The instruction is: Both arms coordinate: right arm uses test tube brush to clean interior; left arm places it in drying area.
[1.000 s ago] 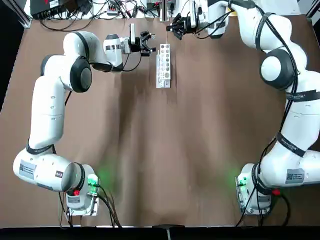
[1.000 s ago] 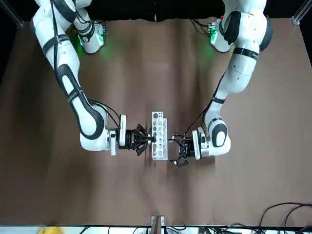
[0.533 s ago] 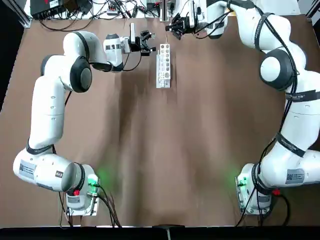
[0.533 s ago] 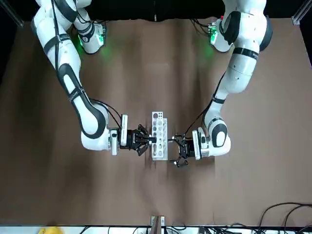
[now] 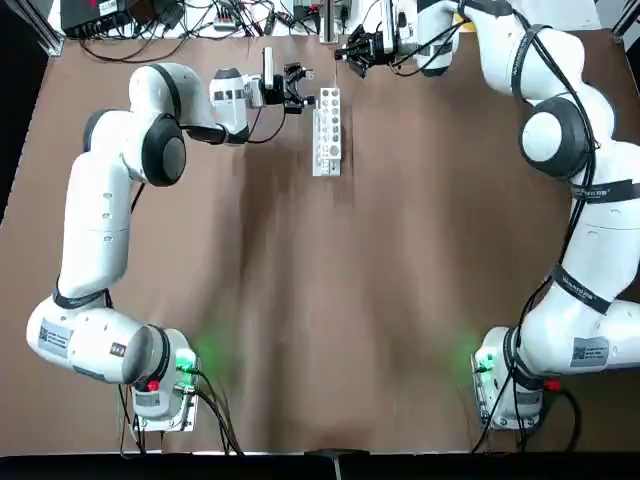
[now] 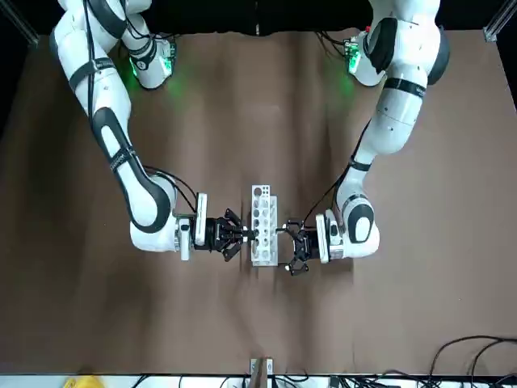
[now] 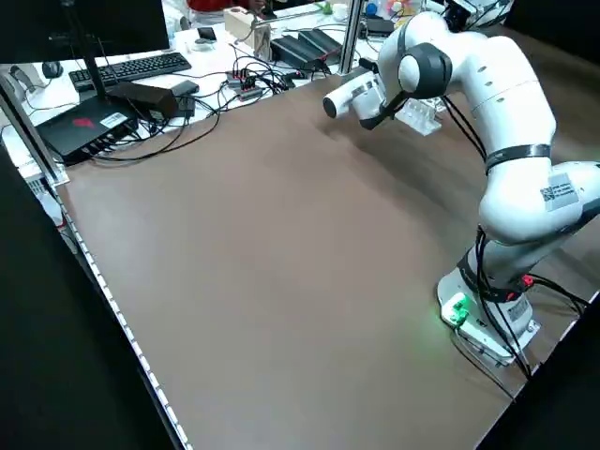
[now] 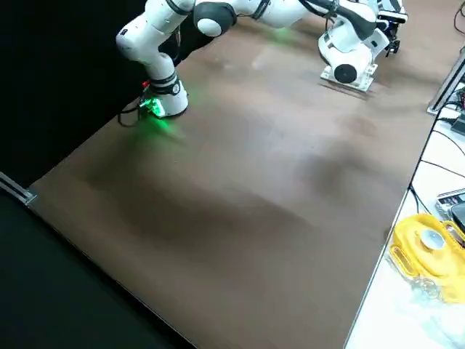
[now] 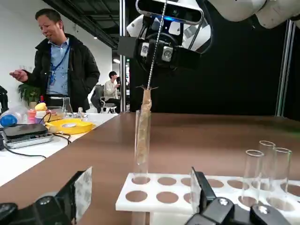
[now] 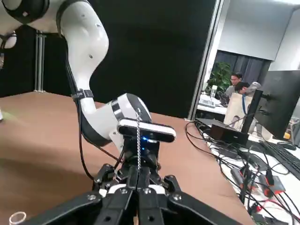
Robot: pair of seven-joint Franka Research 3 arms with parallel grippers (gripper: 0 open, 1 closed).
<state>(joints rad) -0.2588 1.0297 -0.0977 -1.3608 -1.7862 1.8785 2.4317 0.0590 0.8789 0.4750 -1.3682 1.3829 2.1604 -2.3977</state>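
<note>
Left wrist view | brushed test tube (image 9: 142,140) | beyond left hand's (image 9: 140,194) parted fingers

Two robot arms (image 5: 97,220), two black grippers (image 9: 138,190), one white rack (image 5: 327,140) at the table's 12 o'clock from overhead, four clear test tubes (image 9: 251,176), one brush (image 9: 158,37).

No lettering or numbers are legible anywhere.

At four o'clock in the left wrist view, the tubes (image 9: 252,176) look like clear, glossy glass. The rack (image 9: 157,194) is smooth, matt white plastic; the brush (image 9: 157,44) has a shiny, twisted-metal stem. The tabletop (image 9: 93,164) looks matt brown.
</note>
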